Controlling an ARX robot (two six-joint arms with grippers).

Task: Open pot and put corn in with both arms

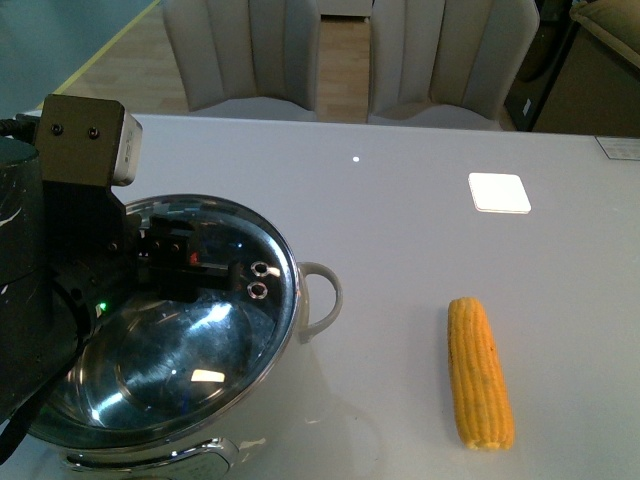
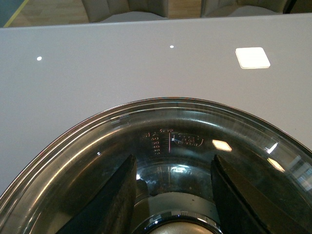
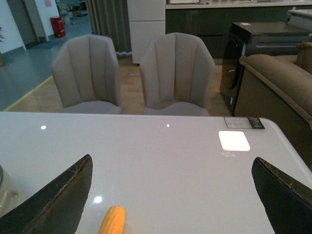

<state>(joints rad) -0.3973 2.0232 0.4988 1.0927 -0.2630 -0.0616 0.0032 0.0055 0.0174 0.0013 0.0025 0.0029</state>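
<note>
A glossy pale grey table [image 1: 420,250] fills the scene, mirroring a square ceiling light [image 1: 499,192] far right and a small dot of light [image 1: 356,158] at mid-table. The pot [image 1: 318,300] sits at the near left edge, its glass lid [image 1: 180,340] on top and a pale loop handle pointing right. The left gripper [image 2: 174,163] reaches down over the lid; its two black fingers [image 2: 117,195] press against either side of the metal knob [image 2: 170,228], pinching it.

The corn [image 1: 480,375] lies on the table to the near right, well apart from the pot, its length running from near to far. The right gripper [image 3: 171,161] hangs above the table near the corn with its fingers [image 3: 53,200] spread wide, holding nothing.

Beyond the far edge stand two beige padded chairs [image 3: 175,73] on a wooden floor [image 3: 129,85], with a brown sofa [image 3: 278,78] and a dark cabinet [image 3: 258,44] to the right.
</note>
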